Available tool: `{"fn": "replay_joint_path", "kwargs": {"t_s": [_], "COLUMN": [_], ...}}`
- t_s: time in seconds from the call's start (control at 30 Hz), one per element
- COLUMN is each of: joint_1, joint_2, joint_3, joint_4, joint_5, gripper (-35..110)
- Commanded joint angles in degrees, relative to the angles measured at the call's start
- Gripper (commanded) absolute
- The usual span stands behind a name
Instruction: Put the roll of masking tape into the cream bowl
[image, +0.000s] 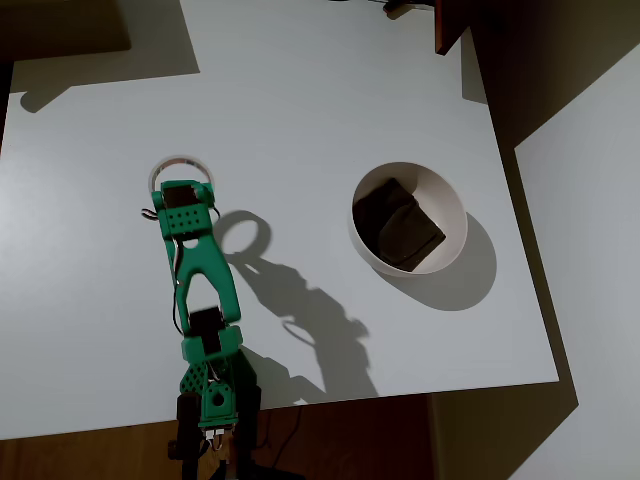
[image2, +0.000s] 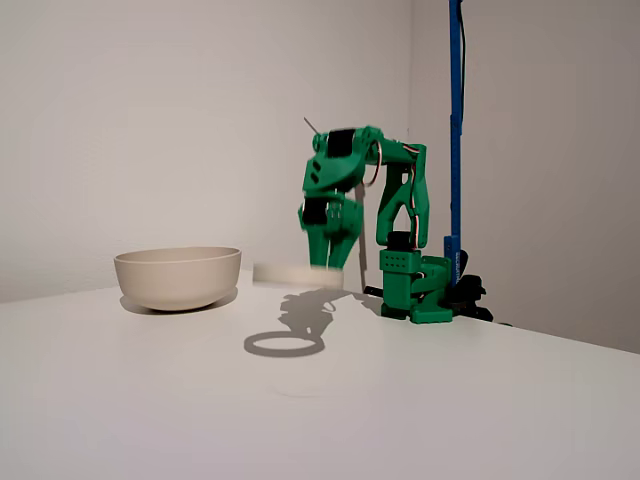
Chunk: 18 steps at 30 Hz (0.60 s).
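The roll of masking tape (image: 178, 163) is a cream-white ring whose far arc pokes out from under the green gripper (image: 184, 190) at the left of the overhead view. In the fixed view the tape (image2: 288, 272) hangs level above the table, a little blurred, with its ring-shaped shadow on the surface below. The gripper (image2: 326, 262) is shut on the tape's near edge. The cream bowl (image: 453, 208) stands on the table well to the right of the gripper, with a dark square pad (image: 398, 222) inside. In the fixed view the bowl (image2: 178, 276) is left of the tape.
The white table (image: 300, 100) ends in a right edge just past the bowl and a front edge by the arm's base (image: 212, 400). A blue pole (image2: 455, 120) rises behind the base. A dark brown block (image: 450, 25) sits at the table's far corner.
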Motion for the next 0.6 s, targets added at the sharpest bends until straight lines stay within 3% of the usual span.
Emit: {"fn": "replay_joint_path", "kwargs": {"t_s": [0.0, 0.3, 0.57], "joint_1": [1.8, 10.4, 27.3], "joint_2": [18.8, 39.9, 36.7], "joint_3": [-2.0, -6.1, -26.0], "joint_4": [4.1, 15.1, 23.8], "joint_5": [1.1, 1.8, -1.7], "gripper": [-8, -8, -8]}}
